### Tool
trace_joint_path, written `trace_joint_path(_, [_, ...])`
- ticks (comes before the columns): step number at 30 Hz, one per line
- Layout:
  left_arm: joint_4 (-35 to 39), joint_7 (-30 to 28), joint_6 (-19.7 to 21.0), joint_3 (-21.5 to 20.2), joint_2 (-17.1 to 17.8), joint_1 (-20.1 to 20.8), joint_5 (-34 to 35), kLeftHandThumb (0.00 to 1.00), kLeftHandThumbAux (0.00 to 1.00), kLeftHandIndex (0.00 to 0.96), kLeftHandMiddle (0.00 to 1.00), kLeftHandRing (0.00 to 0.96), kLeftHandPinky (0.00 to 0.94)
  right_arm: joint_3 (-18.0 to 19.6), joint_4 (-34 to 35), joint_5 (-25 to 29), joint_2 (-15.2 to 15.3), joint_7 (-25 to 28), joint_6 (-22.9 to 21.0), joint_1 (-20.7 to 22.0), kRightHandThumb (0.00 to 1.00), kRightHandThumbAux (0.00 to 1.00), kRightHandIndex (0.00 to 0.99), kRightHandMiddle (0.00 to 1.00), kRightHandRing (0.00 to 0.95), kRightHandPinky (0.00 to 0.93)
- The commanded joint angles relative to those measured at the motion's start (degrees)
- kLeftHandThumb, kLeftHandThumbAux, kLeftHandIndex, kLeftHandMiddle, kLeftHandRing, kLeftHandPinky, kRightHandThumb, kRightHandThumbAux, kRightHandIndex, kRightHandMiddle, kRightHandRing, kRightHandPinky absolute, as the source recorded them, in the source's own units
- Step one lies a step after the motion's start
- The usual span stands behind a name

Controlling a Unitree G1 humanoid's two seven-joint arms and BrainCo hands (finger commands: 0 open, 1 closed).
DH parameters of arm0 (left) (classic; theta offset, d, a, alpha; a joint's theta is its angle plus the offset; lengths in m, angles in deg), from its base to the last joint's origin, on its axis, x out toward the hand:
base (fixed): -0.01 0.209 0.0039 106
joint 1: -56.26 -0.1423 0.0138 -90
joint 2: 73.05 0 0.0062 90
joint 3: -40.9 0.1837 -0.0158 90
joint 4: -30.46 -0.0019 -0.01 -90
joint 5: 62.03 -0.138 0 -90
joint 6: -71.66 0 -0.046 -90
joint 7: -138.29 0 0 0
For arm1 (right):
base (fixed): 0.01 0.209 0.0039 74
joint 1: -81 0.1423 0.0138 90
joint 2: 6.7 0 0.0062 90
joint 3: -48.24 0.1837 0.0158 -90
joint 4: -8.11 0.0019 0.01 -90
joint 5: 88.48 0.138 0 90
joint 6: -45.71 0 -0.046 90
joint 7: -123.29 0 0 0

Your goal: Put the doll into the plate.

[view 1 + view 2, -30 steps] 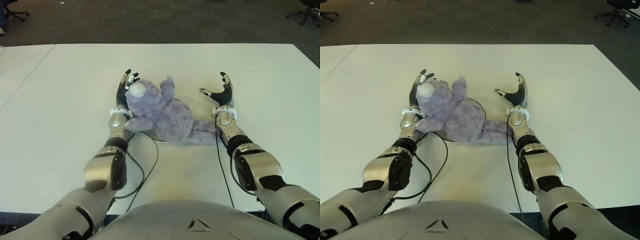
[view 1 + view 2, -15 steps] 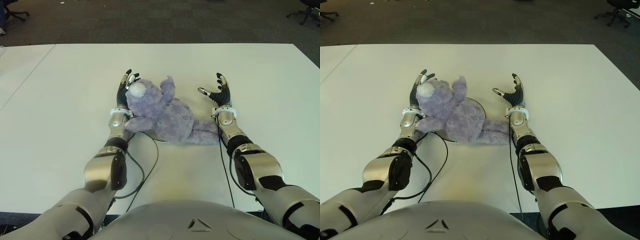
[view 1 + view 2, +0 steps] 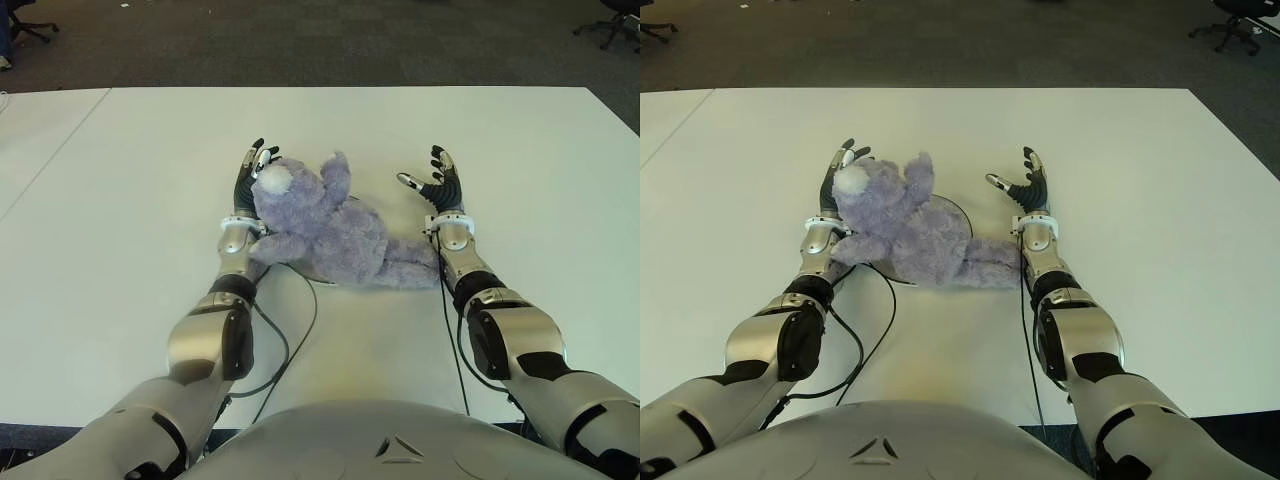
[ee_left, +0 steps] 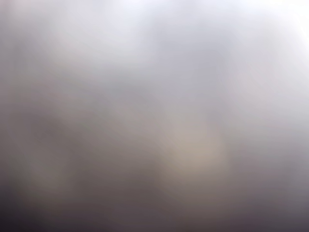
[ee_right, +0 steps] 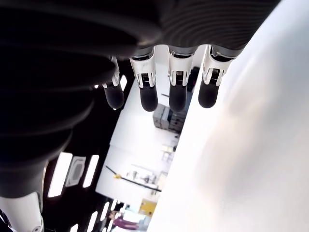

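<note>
A purple plush bear doll (image 3: 325,225) lies on its side over a pale round plate (image 3: 956,212) in the middle of the white table (image 3: 150,200), hiding most of the plate. My left hand (image 3: 252,165) stands against the left of the doll's head with its fingers straight and holds nothing. The left wrist view is a grey blur. My right hand (image 3: 430,178) is just right of the doll, by its legs, open with spread fingers. In the right wrist view its fingers (image 5: 147,92) are extended and grip nothing.
Black cables (image 3: 300,330) trail from both wrists over the table toward my body. A second white table (image 3: 40,130) adjoins on the left. Dark carpet (image 3: 320,40) lies past the far edge, with office chairs (image 3: 25,20) in the corners.
My right hand has shifted a little left, toward the doll, with its fingers more upright. The doll and my left hand have not moved.
</note>
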Motion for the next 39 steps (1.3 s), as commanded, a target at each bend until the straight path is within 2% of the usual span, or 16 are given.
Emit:
trace_joint_path(1, [-8.68, 1.07, 0.20, 0.09, -3.14, -15.69, -0.77, 0.000, 0.355, 0.033, 0.210, 0.211, 0.194, 1.65, -7.88, 2.18, -7.20, 3.98, -4.81, -15.16, 0.000, 0.686, 0.090, 0.108, 0.094, 0.102])
trace_joint_path(9, [-8.69, 1.11, 0.45, 0.26, -3.14, -15.59, -0.94, 0.000, 0.354, 0.036, 0.211, 0.213, 0.203, 6.50, -7.64, 6.73, -8.00, 9.41, -3.29, -15.02, 0.000, 0.711, 0.110, 0.131, 0.115, 0.129])
trace_joint_path(17, [-8.68, 1.10, 0.22, 0.16, -3.26, -15.62, -0.86, 0.000, 0.351, 0.031, 0.209, 0.210, 0.188, 9.28, -7.59, 8.93, -8.38, 12.62, -2.17, -15.05, 0.000, 0.707, 0.120, 0.141, 0.124, 0.134])
trace_joint_path(39, [-8.66, 1.35, -0.11, 0.19, -3.40, -15.76, -0.95, 0.000, 0.354, 0.030, 0.205, 0.210, 0.206, 13.25, -7.61, 11.21, -8.88, 16.19, -2.24, -14.86, 0.000, 0.672, 0.135, 0.166, 0.136, 0.109])
